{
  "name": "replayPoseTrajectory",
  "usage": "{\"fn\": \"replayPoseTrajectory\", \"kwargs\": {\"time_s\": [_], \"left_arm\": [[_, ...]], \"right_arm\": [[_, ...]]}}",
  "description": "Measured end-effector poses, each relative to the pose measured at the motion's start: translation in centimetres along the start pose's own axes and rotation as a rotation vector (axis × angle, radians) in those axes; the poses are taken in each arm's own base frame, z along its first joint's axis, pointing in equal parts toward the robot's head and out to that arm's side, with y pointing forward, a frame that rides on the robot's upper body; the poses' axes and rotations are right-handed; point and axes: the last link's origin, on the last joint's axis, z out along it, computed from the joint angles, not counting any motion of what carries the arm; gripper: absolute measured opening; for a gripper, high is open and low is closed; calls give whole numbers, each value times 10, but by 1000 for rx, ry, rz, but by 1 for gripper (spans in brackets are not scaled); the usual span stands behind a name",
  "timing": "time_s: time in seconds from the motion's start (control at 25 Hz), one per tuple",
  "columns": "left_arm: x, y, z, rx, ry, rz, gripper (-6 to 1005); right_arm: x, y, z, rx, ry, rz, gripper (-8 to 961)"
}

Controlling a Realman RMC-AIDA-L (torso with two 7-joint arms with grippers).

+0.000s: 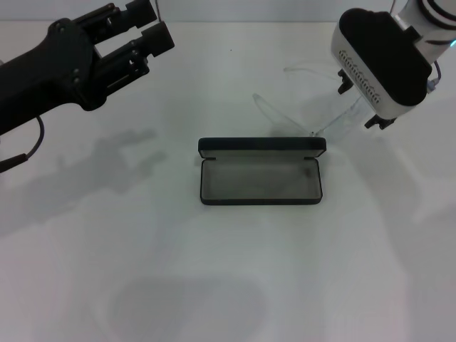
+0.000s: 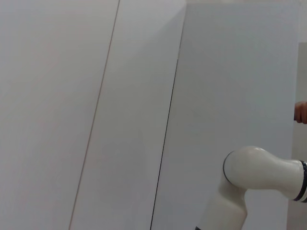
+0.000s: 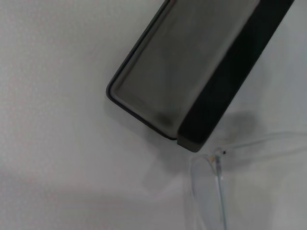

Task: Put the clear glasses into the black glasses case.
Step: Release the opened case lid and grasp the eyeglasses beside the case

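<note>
Upper left, the left end effector hovers with fingers narrowly parted; mid-frame the black glasses case lies open on the desk; upper right, the right end effector, fingers open, overhangs the clear glasses, probably light, slippery and fragile, best pinched at the frame's bridge.

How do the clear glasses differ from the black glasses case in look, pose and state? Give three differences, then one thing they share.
1. The clear glasses are see-through and colourless; the black glasses case is opaque, with a grey lining.
2. The glasses lie behind the case, under the right tool; the case lies in the open.
3. The glasses' arms are unfolded; the case's lid stands open, its inside empty.
Shared: both rest on the white table.
</note>
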Motion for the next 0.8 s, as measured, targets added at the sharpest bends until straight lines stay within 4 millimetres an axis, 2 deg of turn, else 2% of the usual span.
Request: {"fn": "replayPoseTrajectory", "kwargs": {"time_s": [0.24, 0.8], "left_arm": [[-1, 0, 0, -4, -8, 0, 506], [-8, 2, 2, -15, -43, -7, 505]], "right_arm": [[0, 3, 9, -8, 6, 3, 703], [-10, -12, 23, 2, 5, -10, 700]]}}
